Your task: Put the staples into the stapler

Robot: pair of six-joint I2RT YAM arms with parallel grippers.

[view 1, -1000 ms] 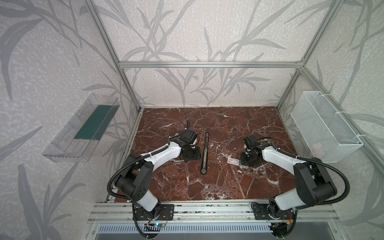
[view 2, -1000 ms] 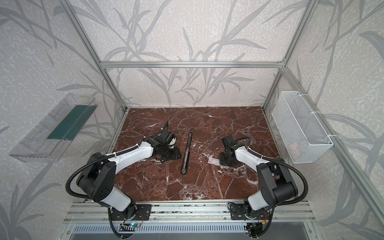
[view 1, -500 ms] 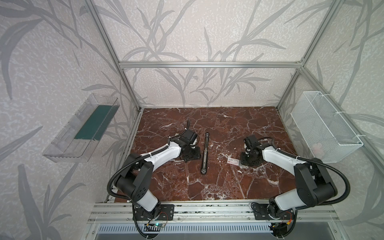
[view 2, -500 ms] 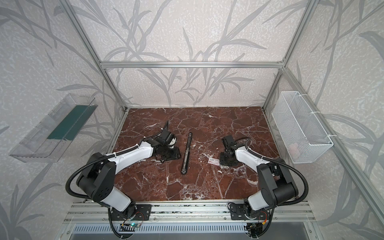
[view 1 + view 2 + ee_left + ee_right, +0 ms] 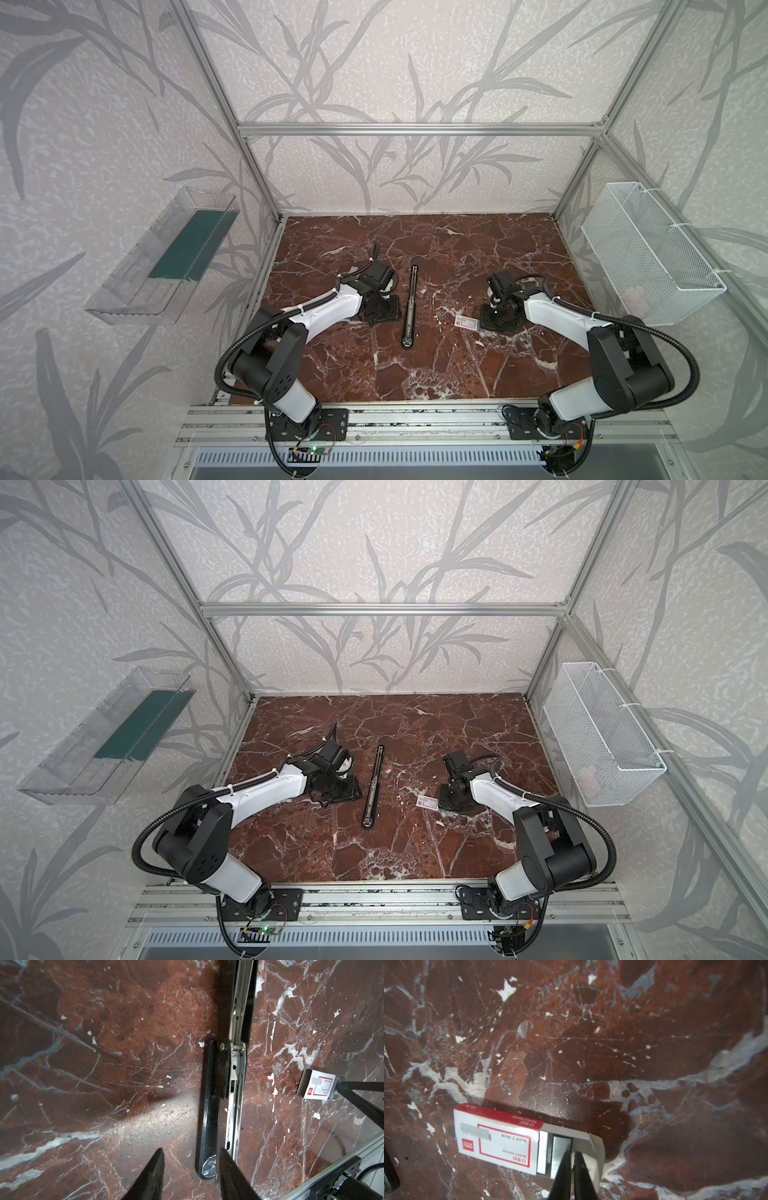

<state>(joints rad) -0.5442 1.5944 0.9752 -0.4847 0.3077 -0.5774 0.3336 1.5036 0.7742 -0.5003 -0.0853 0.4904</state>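
Observation:
The black stapler (image 5: 410, 305) (image 5: 372, 789) lies unfolded flat mid-table, its silver rail (image 5: 233, 1105) facing up. My left gripper (image 5: 191, 1150) (image 5: 380, 313) hovers open beside it. The stapler's round-anvil end (image 5: 207, 1164) sits just inside one finger, and the other finger is well clear. The white and red staple box (image 5: 496, 1142) (image 5: 466, 322) lies to the right with its tray slid out. A strip of staples (image 5: 560, 1147) shows in the tray. My right gripper (image 5: 572, 1153) (image 5: 490, 322) is shut, its tips at the strip's edge. Whether it pinches anything does not show.
A white wire basket (image 5: 648, 257) hangs on the right wall and a clear plastic bin (image 5: 166, 257) on the left wall. An aluminium rail (image 5: 415, 419) runs along the front edge of the marble table (image 5: 436, 374).
The right gripper's jaws have closed a little over the staple tray. Both arms and the stapler stay where they were.

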